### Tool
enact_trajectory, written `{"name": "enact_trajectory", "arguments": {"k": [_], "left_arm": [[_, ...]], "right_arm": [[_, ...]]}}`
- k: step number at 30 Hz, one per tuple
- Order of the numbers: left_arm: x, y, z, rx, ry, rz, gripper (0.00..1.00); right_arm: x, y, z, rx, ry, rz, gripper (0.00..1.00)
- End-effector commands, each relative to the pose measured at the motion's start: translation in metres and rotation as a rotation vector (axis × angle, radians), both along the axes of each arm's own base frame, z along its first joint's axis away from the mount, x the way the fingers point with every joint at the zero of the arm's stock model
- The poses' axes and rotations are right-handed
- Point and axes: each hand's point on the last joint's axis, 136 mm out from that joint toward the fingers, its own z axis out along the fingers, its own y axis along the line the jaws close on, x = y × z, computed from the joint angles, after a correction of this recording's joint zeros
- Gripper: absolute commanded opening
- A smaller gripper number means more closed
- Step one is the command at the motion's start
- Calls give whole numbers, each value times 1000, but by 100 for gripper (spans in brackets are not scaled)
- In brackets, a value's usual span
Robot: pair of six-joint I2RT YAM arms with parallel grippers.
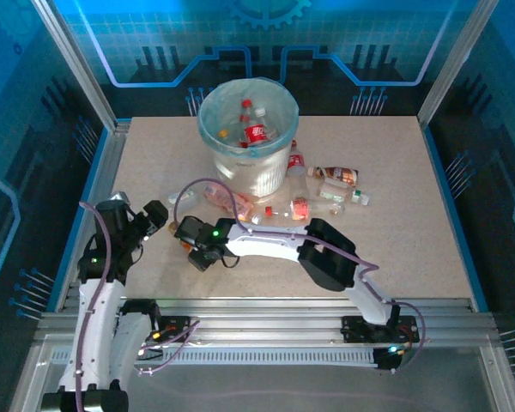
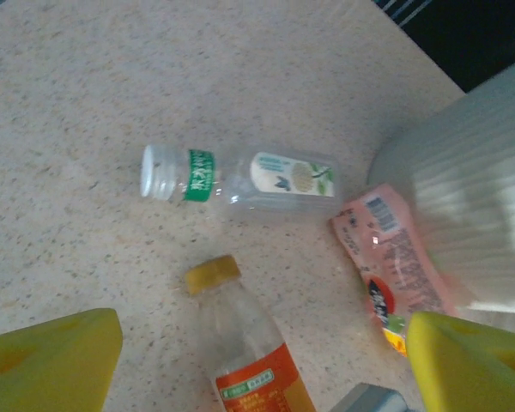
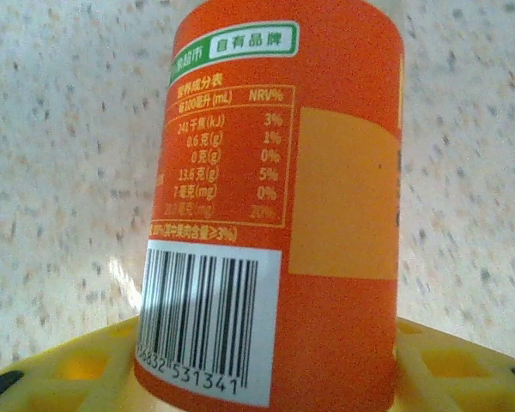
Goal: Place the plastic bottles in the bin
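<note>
The white bin (image 1: 249, 172) with its teal liner stands at the back of the table, with several red-labelled bottles (image 1: 256, 130) inside. My right gripper (image 1: 191, 249) (image 3: 266, 365) is shut on an orange-labelled bottle (image 3: 283, 197) low over the table. That bottle (image 2: 245, 343) has a yellow cap and lies under my left gripper (image 2: 264, 335) (image 1: 160, 215), which is open with its yellow fingers (image 2: 51, 360) wide apart. A clear green-labelled bottle (image 2: 240, 180) and a pink packet (image 2: 395, 266) lie beside the bin wall (image 2: 472, 189).
More bottles lie right of the bin: a red-capped one (image 1: 295, 160), a brown one (image 1: 336, 174), clear ones (image 1: 333, 193) and a red one (image 1: 299, 207). The right arm (image 1: 275, 243) stretches leftward across the near table. Metal frame posts and rails border the tabletop (image 1: 395, 240).
</note>
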Motion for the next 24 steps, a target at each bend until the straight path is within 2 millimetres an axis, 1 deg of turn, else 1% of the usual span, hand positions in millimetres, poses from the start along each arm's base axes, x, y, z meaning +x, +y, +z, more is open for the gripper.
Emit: {"name": "enact_trajectory", "arguments": {"k": [1,3,6,8,10,12,13,15,17,19,21,24], "left_arm": [[6,-15,38,-3,-91,-108,87],[7,-27,54,-21,-130,-173,87],[7,-41,87,-41,-202,-251,87],[8,-57,111,-74,-271,-333,88],[9,-78,137,-131,-344,-437,89],[8,-97,159,-186,-405,-524,89],[6,-108,169,-215,-434,-573,90],[2,-122,185,-248,-482,-636,90],[-2,-134,195,-266,-509,-686,90],[-5,-145,198,-289,-503,-727,90],[-4,-155,196,-322,-475,-753,90],[-4,-168,190,-361,-442,-794,89]], "right_arm": [[-9,-3,47,120,-8,-26,44],[-15,-12,58,149,-9,-33,43],[-27,-26,85,219,-28,-26,43],[-32,-37,104,277,-46,-27,42],[-35,-50,126,346,-76,-30,41],[-38,-62,147,405,-113,-30,40],[-38,-69,157,431,-136,-30,40],[-38,-82,175,478,-177,-34,40],[-39,-92,191,530,-209,-36,40],[-41,-102,207,590,-237,-39,40],[-44,-110,224,657,-266,-35,40],[-49,-120,242,737,-294,-26,40]]}}
